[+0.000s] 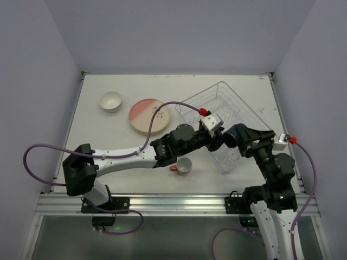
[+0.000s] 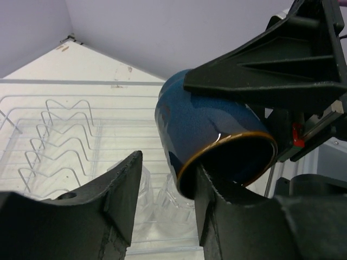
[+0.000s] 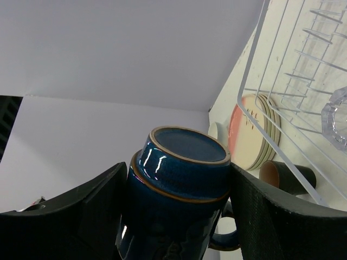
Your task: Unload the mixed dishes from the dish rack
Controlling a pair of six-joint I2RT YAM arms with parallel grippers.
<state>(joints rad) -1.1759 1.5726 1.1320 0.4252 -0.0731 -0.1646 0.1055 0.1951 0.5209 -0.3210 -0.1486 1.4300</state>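
Nearest me, the salmon cup (image 1: 183, 166) is already out on the table (image 1: 97, 141). My right gripper (image 3: 179, 179) clamps the dark blue cup (image 2: 206, 124) over the dish rack's (image 1: 217, 89) near-left edge. The left gripper (image 2: 168, 168) is half-wide at its rim, gap showing. Two clear glasses (image 2: 173, 208) remain inside. Farther left, the plates (image 1: 147, 115) and the white bowl (image 1: 110, 101) are unloaded, with bare table near-left of them.

I see the left gripper (image 1: 223, 138) and right gripper (image 1: 242, 142) both at the dark blue cup (image 1: 234, 132), over the dish rack (image 1: 238, 107) — skewed, by the table's (image 1: 97, 130) right edge. A salmon cup (image 1: 183, 166) stands upright near the near edge; stacked plates (image 1: 147, 116) and a white bowl (image 1: 111, 101) sit toward the far-left corner.
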